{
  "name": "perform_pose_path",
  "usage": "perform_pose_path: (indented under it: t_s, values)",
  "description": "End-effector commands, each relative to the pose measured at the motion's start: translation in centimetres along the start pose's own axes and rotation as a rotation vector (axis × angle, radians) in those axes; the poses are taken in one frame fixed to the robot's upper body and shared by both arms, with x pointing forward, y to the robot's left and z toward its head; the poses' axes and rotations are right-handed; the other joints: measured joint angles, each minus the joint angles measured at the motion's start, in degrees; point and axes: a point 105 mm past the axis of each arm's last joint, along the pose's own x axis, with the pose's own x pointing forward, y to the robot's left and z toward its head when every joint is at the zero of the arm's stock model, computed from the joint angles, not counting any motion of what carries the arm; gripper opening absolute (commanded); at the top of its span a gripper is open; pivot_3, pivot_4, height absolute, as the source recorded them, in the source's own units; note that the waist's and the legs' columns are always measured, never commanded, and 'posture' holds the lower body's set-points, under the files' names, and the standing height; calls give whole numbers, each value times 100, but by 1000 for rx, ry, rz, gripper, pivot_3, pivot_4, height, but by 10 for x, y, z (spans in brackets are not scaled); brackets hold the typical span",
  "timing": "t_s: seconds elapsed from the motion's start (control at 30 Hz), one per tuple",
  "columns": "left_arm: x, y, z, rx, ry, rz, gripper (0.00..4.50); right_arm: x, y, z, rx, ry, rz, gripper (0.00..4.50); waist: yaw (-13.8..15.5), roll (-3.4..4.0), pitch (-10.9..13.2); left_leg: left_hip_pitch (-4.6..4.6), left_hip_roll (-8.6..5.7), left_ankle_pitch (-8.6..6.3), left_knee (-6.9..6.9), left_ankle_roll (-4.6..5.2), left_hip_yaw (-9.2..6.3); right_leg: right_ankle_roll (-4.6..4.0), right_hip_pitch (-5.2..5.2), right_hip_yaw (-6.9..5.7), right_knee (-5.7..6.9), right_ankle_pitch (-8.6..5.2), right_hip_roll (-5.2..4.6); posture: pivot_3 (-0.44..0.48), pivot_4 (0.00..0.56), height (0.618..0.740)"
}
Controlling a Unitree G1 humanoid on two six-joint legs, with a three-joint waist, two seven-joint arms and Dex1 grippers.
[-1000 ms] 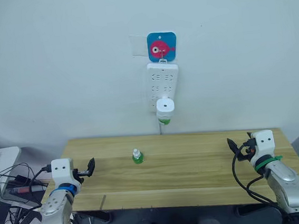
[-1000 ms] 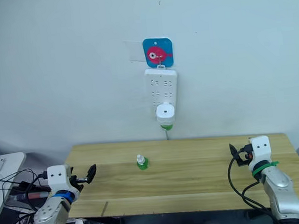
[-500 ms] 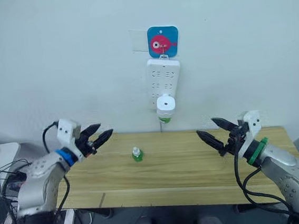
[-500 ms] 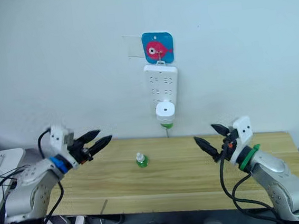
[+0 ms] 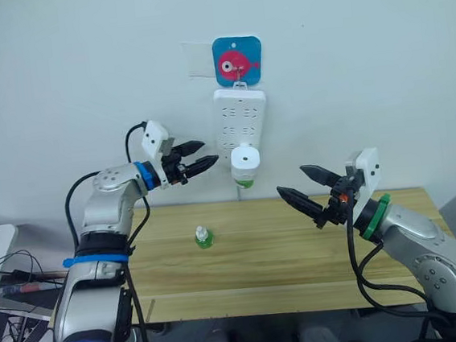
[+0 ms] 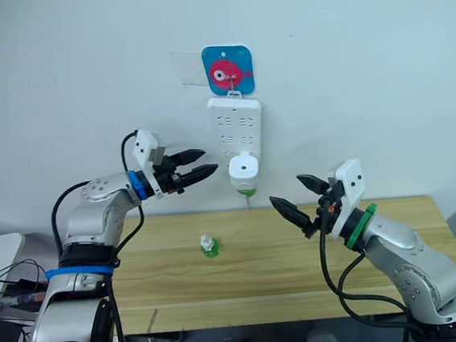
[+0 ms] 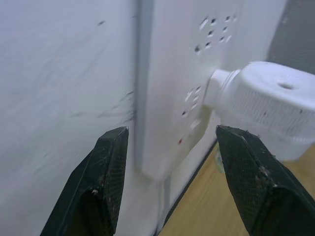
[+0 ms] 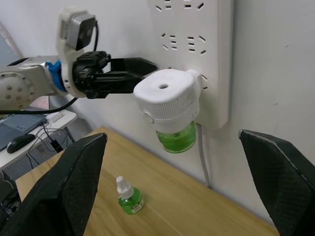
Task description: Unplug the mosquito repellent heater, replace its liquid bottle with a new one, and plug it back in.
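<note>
A light wooden table (image 5: pixel 301 261) stands against the wall. A small green liquid bottle (image 5: pixel 204 237) stands upright on it

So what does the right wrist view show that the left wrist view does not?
Right wrist view alone: the spare bottle standing on the table, the green bottle under the heater, and the left gripper open beside the heater. Left wrist view alone: that gripper's fingers up close. Both: the heater plugged into the power strip.

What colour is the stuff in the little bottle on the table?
Green, with a white cap on the little bottle. The right wrist view shows it best.
</note>
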Motion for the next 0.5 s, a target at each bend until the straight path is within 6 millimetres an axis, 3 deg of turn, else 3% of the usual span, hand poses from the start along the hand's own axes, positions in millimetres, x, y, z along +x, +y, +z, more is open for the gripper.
perform_pose_path:
  t_s: [0.03,0.27,0.5]
  values:
    - [7,6,9,68,12,-31,2956,-4,6,10,-41,-36,2,4500,-14,-1,1,0,0,0,1,0,0,0,1,0,0,0,0,-168,119,740]
    - [23,8,10,110,46,-86,2956,-4,5,11,-40,-38,-17,4500,-56,-12,34,0,-2,2,4,0,-2,2,2,-2,4,-1,1,-191,137,740]
    - [36,-5,15,117,42,-213,2956,-7,3,9,-43,-26,-41,4500,-55,-18,92,-4,-2,3,7,-1,-9,3,3,-7,6,-1,1,-210,147,740]
